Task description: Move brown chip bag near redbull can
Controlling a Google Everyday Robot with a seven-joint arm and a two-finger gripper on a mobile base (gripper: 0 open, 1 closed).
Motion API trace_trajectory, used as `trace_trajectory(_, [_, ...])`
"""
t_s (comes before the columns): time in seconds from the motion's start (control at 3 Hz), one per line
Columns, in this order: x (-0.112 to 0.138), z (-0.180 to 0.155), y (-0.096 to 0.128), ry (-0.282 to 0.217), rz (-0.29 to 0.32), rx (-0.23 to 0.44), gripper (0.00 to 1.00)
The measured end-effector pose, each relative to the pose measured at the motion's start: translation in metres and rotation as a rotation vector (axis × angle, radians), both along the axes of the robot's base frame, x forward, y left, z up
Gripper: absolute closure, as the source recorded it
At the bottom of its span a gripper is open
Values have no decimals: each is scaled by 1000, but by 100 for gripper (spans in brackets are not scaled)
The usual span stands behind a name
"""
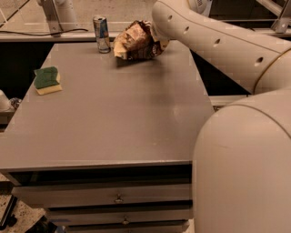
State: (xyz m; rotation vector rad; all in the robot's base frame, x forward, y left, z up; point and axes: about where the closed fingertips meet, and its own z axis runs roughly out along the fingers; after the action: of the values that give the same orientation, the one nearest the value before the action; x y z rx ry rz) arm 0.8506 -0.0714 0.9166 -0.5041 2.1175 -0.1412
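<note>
The brown chip bag (135, 41) is crumpled, dark brown with a pale yellow end, at the far edge of the grey table (113, 104). It is just right of the redbull can (101, 34), a slim blue and silver can standing upright at the far edge. A small gap separates bag and can. My gripper (157, 38) is at the bag's right side, hidden behind the bag and my white arm (218, 41), which reaches in from the right.
A green-and-yellow sponge (47, 80) lies near the table's left edge. Drawers (118, 199) are below the table's front edge. A white post (57, 13) stands behind the far left corner. My white body (245, 168) fills the lower right.
</note>
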Motion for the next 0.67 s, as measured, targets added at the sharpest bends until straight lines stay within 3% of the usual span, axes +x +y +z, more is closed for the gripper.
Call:
trace_trajectory(0.33, [0, -3, 4, 16, 9, 5, 83])
trace_trajectory(0.67, [-2, -5, 1, 24, 7, -1, 59])
